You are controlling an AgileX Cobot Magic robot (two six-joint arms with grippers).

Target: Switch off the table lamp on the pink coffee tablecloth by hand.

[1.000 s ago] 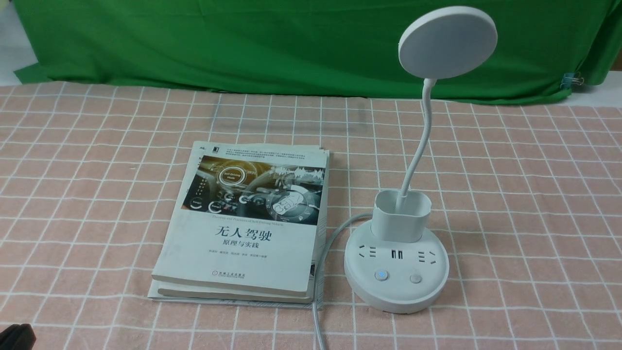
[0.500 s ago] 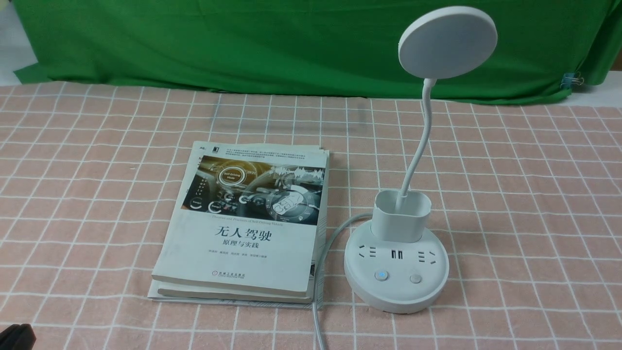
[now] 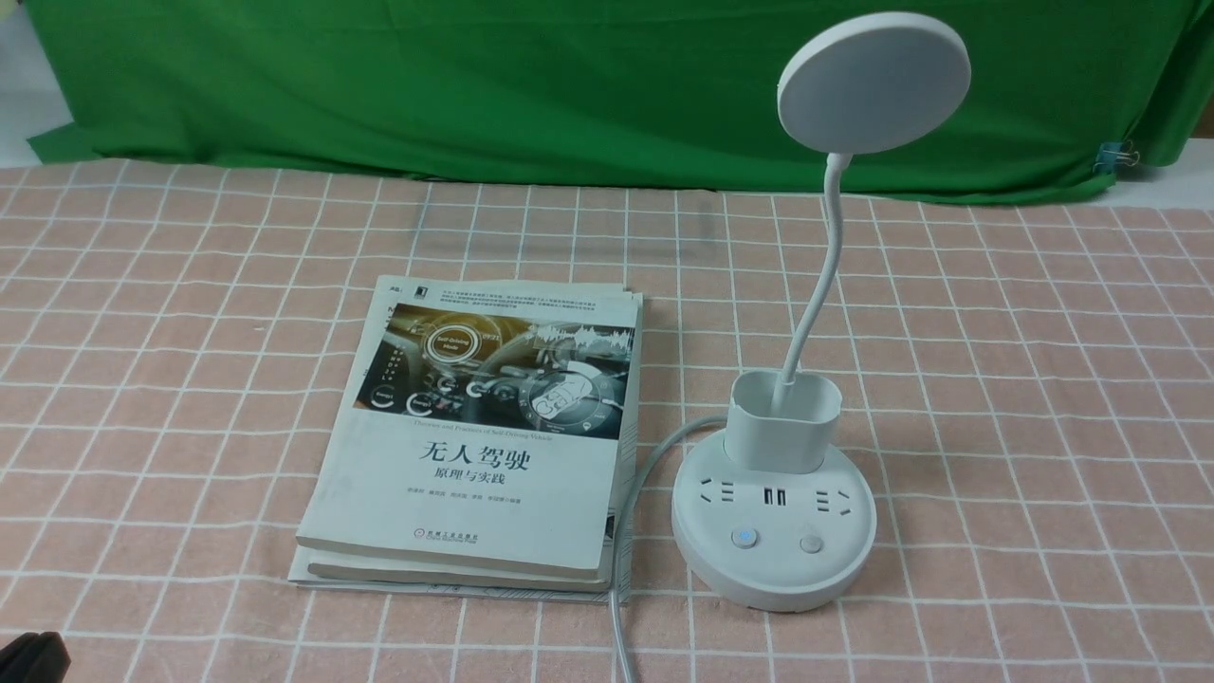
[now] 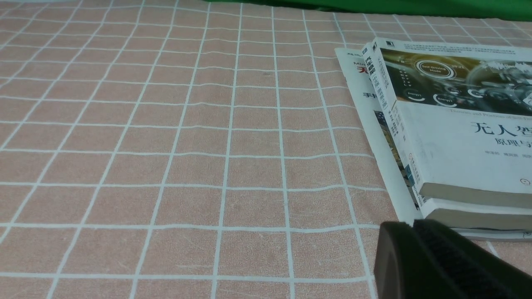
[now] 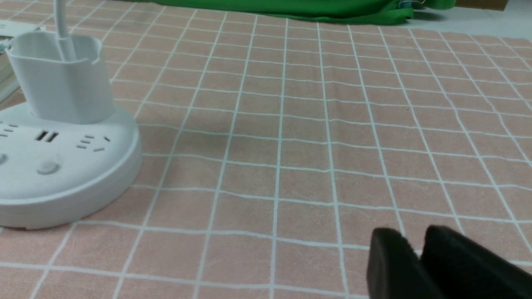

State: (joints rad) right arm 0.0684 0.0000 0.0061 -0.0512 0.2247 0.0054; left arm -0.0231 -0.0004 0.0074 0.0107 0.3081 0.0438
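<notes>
The white table lamp [image 3: 773, 531] stands on the pink coffee tablecloth [image 3: 1024, 379], right of centre, its disc head [image 3: 873, 83] up high. Its round base has two buttons; the left button [image 3: 744, 539] shows a faint blue glow and the right button [image 3: 810, 544] is plain. My left gripper [image 4: 411, 226] is shut and empty, low over the cloth near the books' corner; only its edge shows in the front view [image 3: 28, 656]. My right gripper [image 5: 415, 238] is partly open and empty, low over the cloth, well apart from the lamp base [image 5: 62, 174].
Three stacked books [image 3: 474, 436] lie left of the lamp, also seen in the left wrist view [image 4: 457, 137]. The lamp's grey cable [image 3: 621, 588] runs between books and base toward the front edge. A green backdrop cloth [image 3: 474, 85] hangs behind.
</notes>
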